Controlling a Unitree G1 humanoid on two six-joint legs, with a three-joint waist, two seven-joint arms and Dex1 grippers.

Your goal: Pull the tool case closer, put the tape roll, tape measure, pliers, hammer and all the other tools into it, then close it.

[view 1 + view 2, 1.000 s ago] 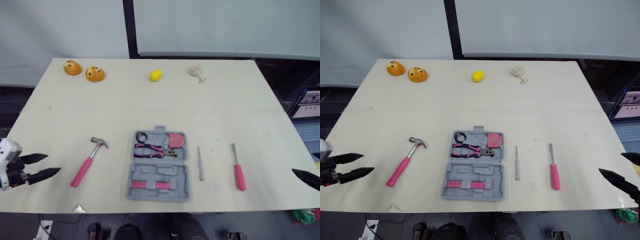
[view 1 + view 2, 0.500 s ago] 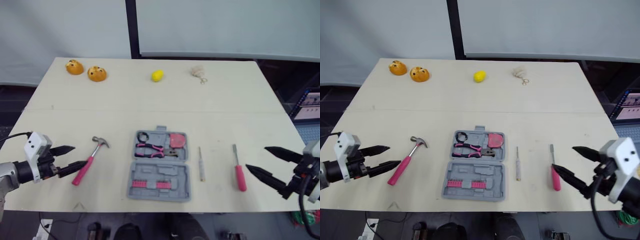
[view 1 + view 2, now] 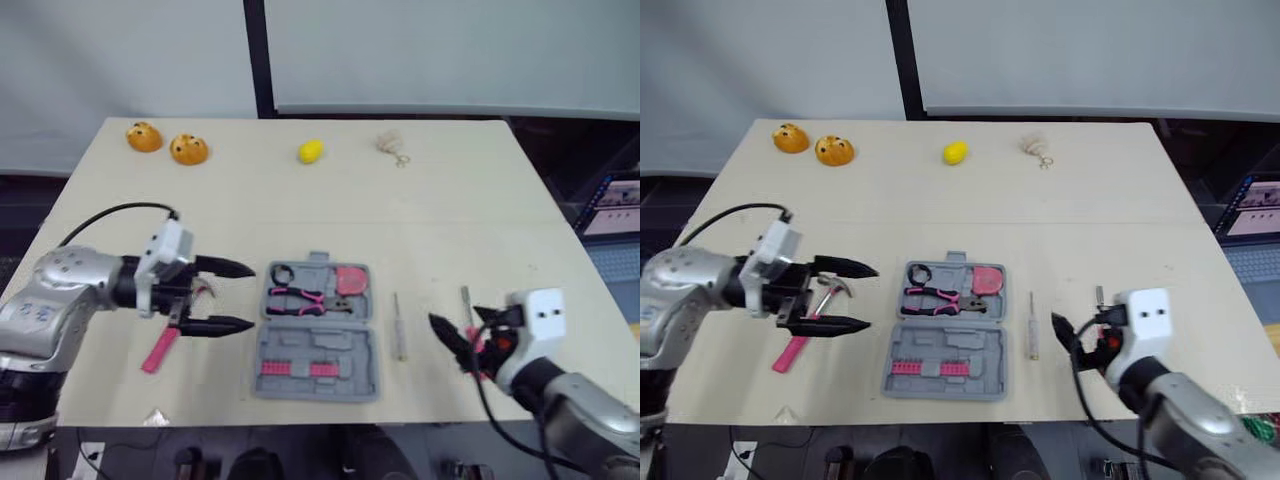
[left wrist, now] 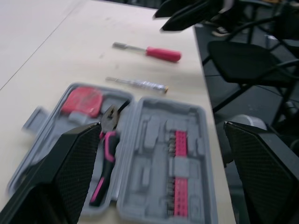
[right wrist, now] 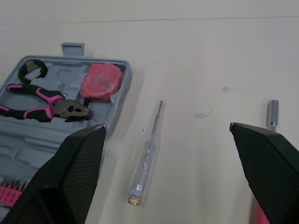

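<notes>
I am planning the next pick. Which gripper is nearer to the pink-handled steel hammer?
Left. The open left gripper hangs over the pink-handled steel hammer, left of the grey plastic tool case. The open right gripper is beyond the case, above the red-handled screwdriver.

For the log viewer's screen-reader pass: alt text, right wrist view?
Open grey tool case holding pliers, pink tape measure and black tape roll; a clear-handled screwdriver lies on the table beside it. The right gripper has its fingers spread wide.
</notes>
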